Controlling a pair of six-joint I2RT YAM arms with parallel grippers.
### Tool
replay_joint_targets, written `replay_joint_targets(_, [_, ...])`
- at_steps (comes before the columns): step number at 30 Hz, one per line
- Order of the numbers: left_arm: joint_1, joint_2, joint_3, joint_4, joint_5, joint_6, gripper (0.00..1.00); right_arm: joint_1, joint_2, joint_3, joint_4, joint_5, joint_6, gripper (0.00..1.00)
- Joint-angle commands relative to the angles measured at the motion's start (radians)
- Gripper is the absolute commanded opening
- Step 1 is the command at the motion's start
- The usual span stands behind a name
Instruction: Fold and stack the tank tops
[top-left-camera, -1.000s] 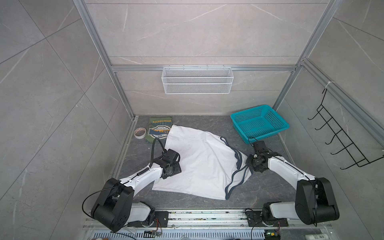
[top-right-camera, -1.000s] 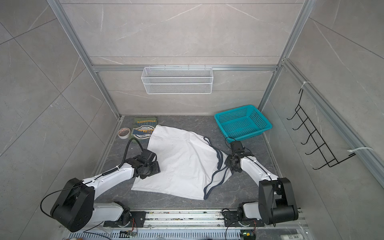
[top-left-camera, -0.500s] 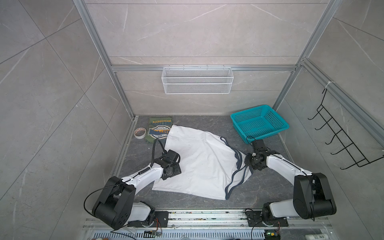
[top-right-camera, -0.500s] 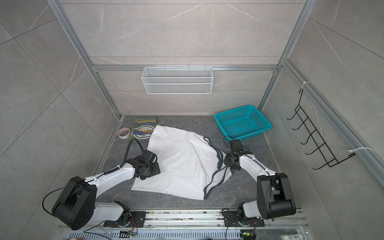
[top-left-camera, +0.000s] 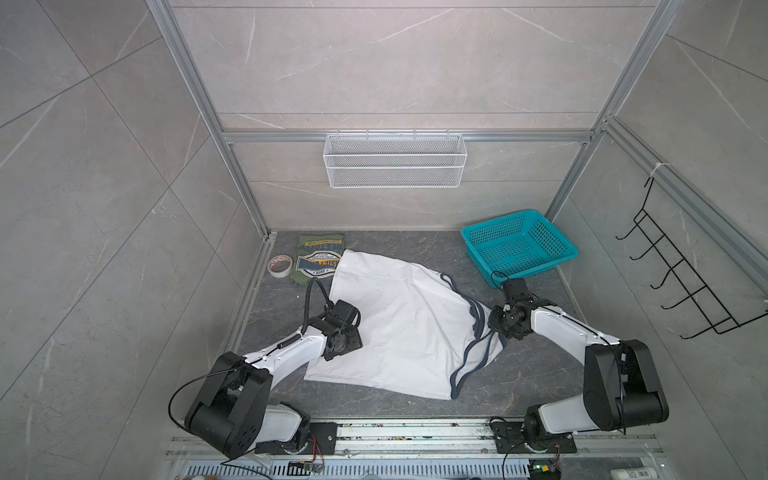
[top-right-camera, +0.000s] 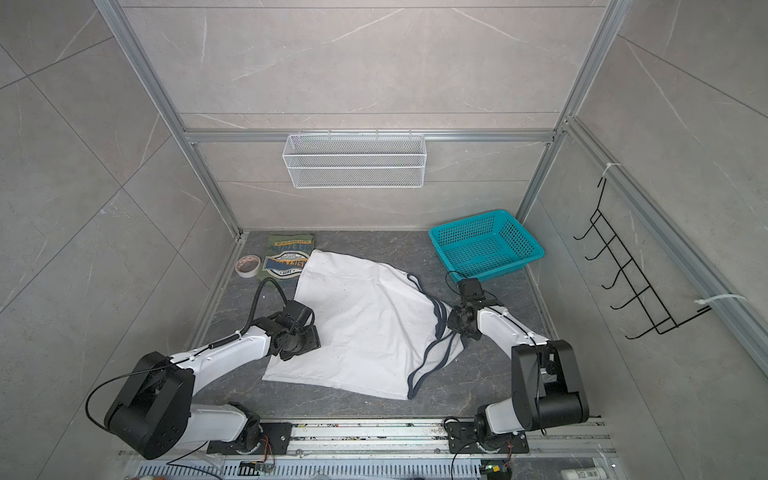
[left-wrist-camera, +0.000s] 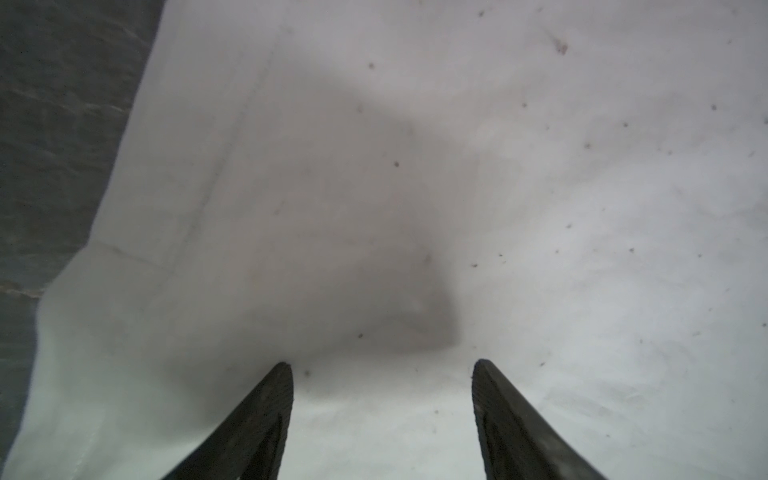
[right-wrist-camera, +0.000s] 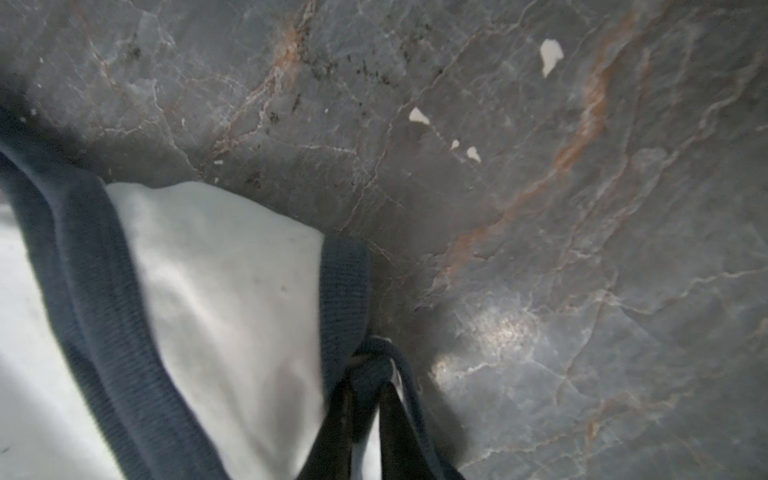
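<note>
The white tank top (top-left-camera: 399, 328) (top-right-camera: 365, 328) lies spread on the dark floor, its dark grey straps at the right. A folded olive green tank top (top-left-camera: 318, 259) (top-right-camera: 286, 259) with a navy-yellow graphic sits at the back left, partly under the white one. My left gripper (left-wrist-camera: 382, 374) hovers open over the white cloth near its left hem (left-wrist-camera: 174, 232), nothing between the fingers. My right gripper (right-wrist-camera: 368, 382) is shut on the white top's dark-trimmed strap (right-wrist-camera: 345, 299) at the right edge (top-left-camera: 496, 328).
A teal plastic basket (top-left-camera: 519, 245) (top-right-camera: 484, 245) stands at the back right. A tape roll (top-left-camera: 279, 266) lies by the left rail beside the green top. A white wire shelf (top-left-camera: 395, 160) hangs on the back wall, and black hooks (top-left-camera: 681, 282) on the right wall.
My right gripper has closed onto the strap at the white top's right edge and shifted slightly. The left arm has stayed still.
</note>
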Motion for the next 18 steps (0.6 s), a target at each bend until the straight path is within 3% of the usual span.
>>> replay_joint_targets(1, [0.003, 0.008, -0.001, 0.015, -0.004, 0.008, 0.71, -0.002, -0.003, 0.025, -0.015, 0.013, 0.001, 0.08])
replay_joint_targets(4, [0.003, 0.007, -0.006, 0.015, -0.006, 0.007, 0.71, -0.003, -0.073, 0.025, -0.064, 0.036, 0.009, 0.01])
replay_joint_targets(8, [0.003, 0.002, -0.012, 0.010, -0.017, 0.004, 0.71, -0.003, -0.236, 0.017, -0.193, 0.106, 0.032, 0.00])
replay_joint_targets(13, [0.003, -0.002, -0.019, 0.018, -0.027, -0.002, 0.71, -0.003, -0.444, -0.036, -0.407, 0.182, 0.145, 0.00])
replay_joint_targets(18, [0.003, 0.010, -0.016, 0.033, -0.029, -0.004, 0.71, 0.010, -0.603, -0.130, -0.497, 0.138, 0.309, 0.03])
